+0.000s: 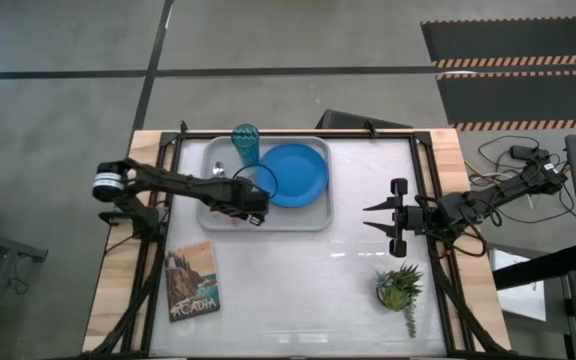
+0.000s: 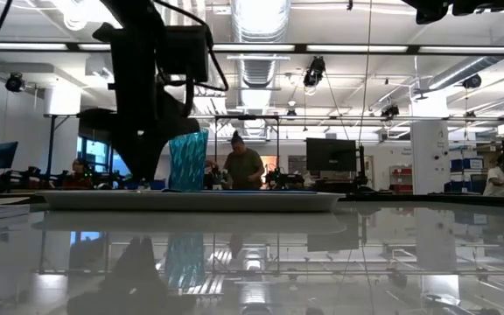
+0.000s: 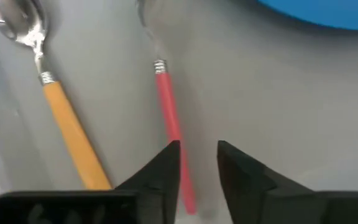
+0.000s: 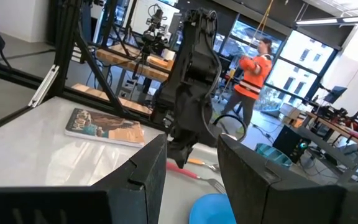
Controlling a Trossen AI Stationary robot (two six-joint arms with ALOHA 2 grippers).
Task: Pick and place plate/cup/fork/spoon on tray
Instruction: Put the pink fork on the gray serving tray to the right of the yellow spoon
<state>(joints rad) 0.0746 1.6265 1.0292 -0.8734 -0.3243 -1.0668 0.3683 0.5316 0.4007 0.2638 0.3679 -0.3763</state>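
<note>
The light grey tray (image 1: 313, 215) lies at the table's far middle. On it are the blue plate (image 1: 296, 173), the teal cup (image 1: 245, 145) standing at its far edge, the orange-handled spoon (image 3: 73, 134) and the pink-handled fork (image 3: 168, 115), both lying flat and side by side. My left gripper (image 3: 197, 152) is open, low over the tray's near left part (image 1: 253, 213), its fingers on either side of the fork handle's free end. My right gripper (image 1: 371, 218) is open and empty over the table's right side. My left gripper comes at the fork along its length. The handle's free end (image 3: 187, 190) lies flat on the tray in the gap, close beside one finger (image 3: 166, 171). I cannot tell whether that finger touches it; the other finger is clear of it.
A book (image 1: 193, 282) lies at the near left of the table and a small potted plant (image 1: 400, 287) at the near right. People stand in the room beyond the table (image 2: 243, 166).
</note>
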